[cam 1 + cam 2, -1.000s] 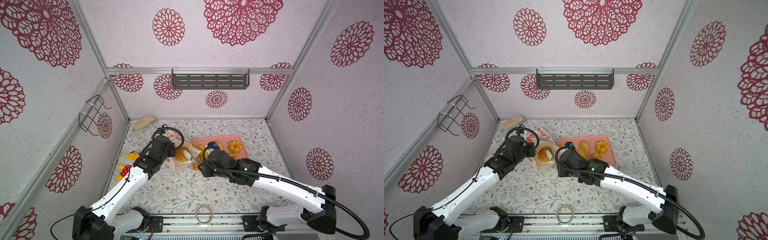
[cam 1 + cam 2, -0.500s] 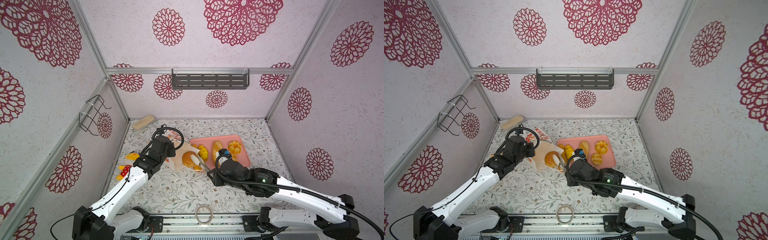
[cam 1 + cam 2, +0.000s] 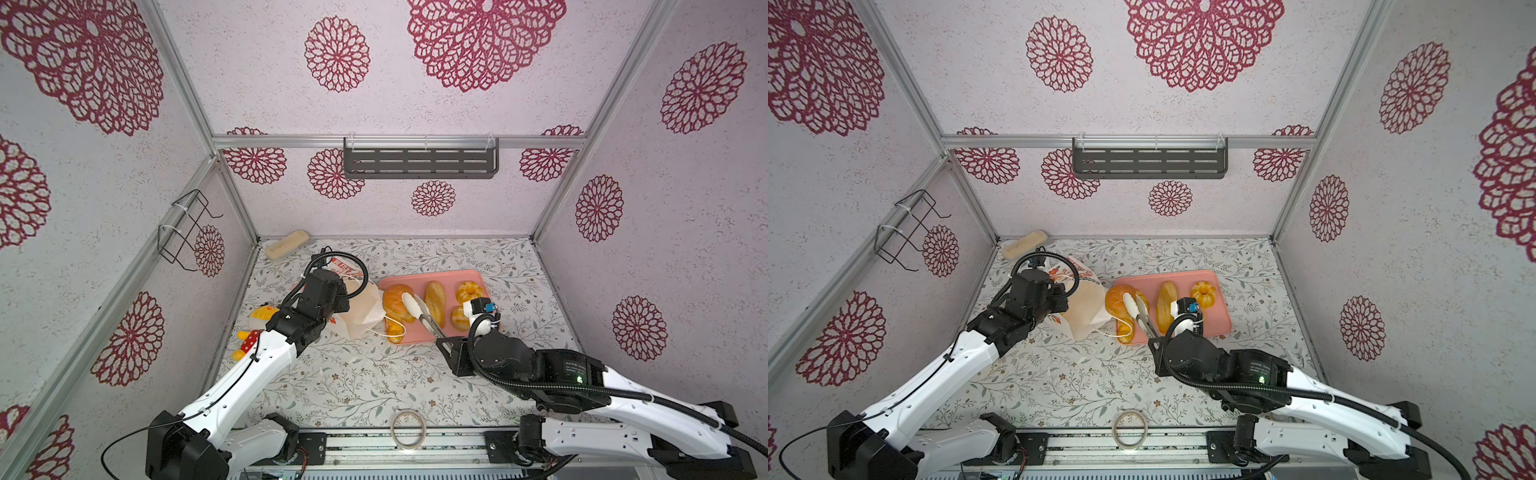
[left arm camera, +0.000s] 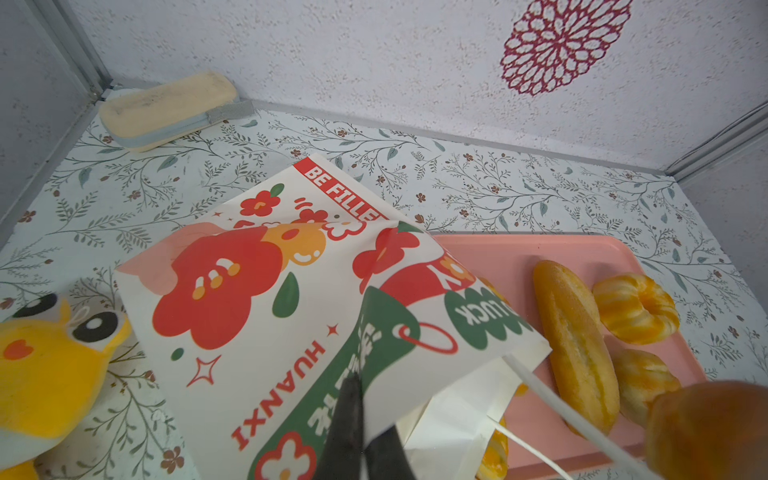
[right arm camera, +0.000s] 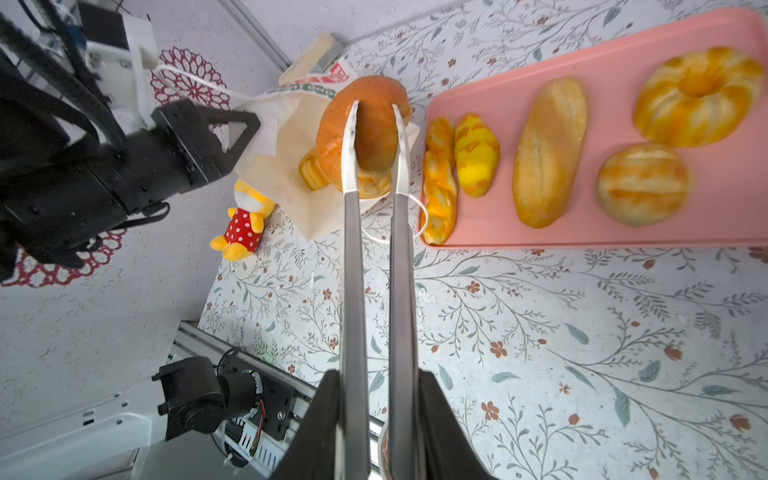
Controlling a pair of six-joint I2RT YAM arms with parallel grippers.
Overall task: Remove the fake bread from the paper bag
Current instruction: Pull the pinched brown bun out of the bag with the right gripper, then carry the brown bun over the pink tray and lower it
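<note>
The paper bag (image 3: 360, 312) lies on its side left of the pink tray (image 3: 478, 277), printed face up in the left wrist view (image 4: 270, 299). My left gripper (image 4: 361, 386) is shut on the bag's upper edge. My right gripper (image 5: 376, 374) is shut on metal tongs (image 5: 353, 270). The tongs' tips clamp a round brown fake bread (image 5: 374, 124), lifted by the bag's mouth at the tray's left end in both top views (image 3: 395, 301) (image 3: 1115, 301). A long loaf (image 3: 434, 297), a ring bun (image 3: 469, 291), a round bun (image 3: 459, 318) and a braided roll (image 5: 438, 183) lie on the tray. Another bread (image 5: 309, 170) shows in the bag's mouth.
A yellow plush toy (image 3: 257, 328) lies by the left wall beside my left arm. A beige block (image 3: 286, 245) sits in the back left corner. A tape ring (image 3: 408, 428) lies at the front edge. A wire rack (image 3: 183, 228) and a grey shelf (image 3: 419, 160) hang on the walls.
My right arm has drawn back toward the front right, pulling the tongs and the brown bread out of the bag's mouth toward the tray. The left gripper has stayed on the bag.
</note>
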